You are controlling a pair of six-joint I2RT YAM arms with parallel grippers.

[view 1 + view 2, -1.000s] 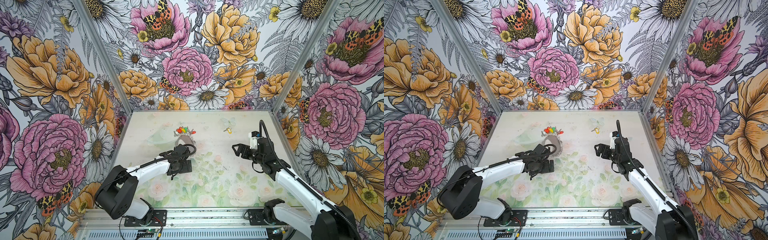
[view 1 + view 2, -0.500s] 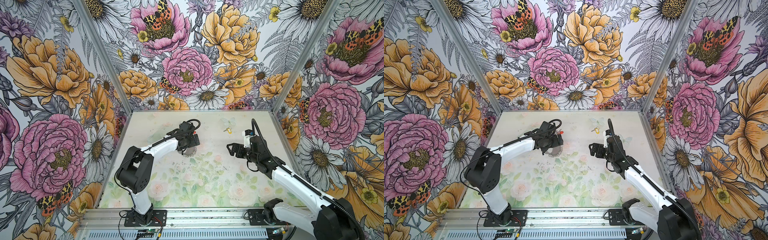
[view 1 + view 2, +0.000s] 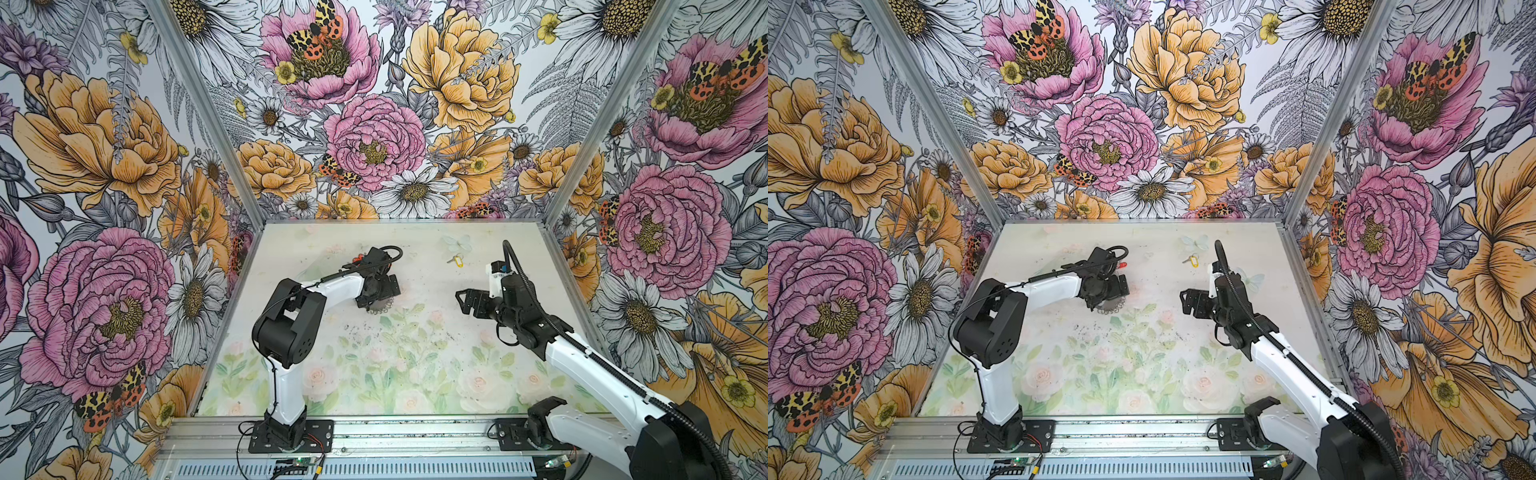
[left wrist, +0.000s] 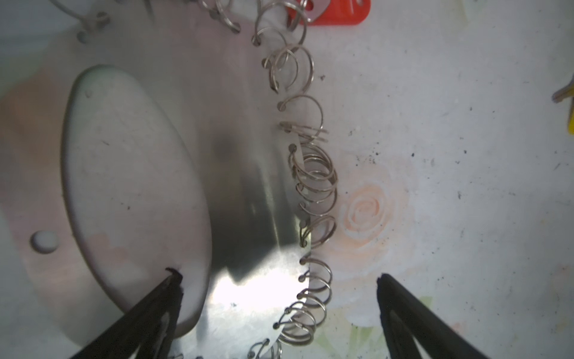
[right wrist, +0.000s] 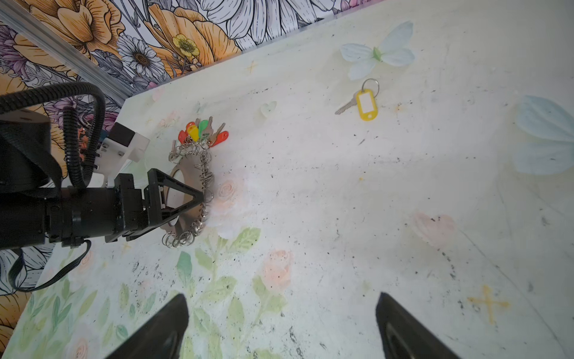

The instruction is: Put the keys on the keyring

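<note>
Top views: The keyring [image 3: 385, 306] [image 3: 1113, 308] lies flat on the surface [image 3: 415, 353], left of the middle and toward the far edge. The left pincer [image 3: 377, 293] [image 3: 1105, 294] sits directly over it and covers most of it. The key with the yellow tag [image 3: 458, 260] [image 3: 1192, 260] lies alone near the far edge, toward the far right corner, well apart from both arms. The right pincer [image 3: 461, 302] [image 3: 1185, 302] hangs over the surface right of the middle, jaws spread wide, nothing held.

Left wrist view: The left pincer's jaws are spread wide. One finger [image 4: 161, 298] is over the keyring's open centre, the other is beyond the fringe of split rings [image 4: 313, 174]; the metal band lies between them, not gripped. Contact with the surface cannot be determined. A red tag [image 4: 335, 12] shows at the rim.

Right wrist view: The right pincer's jaws stand wide and empty. A bunch of tagged keys [image 5: 202, 132] hangs on the keyring's far side.
</note>
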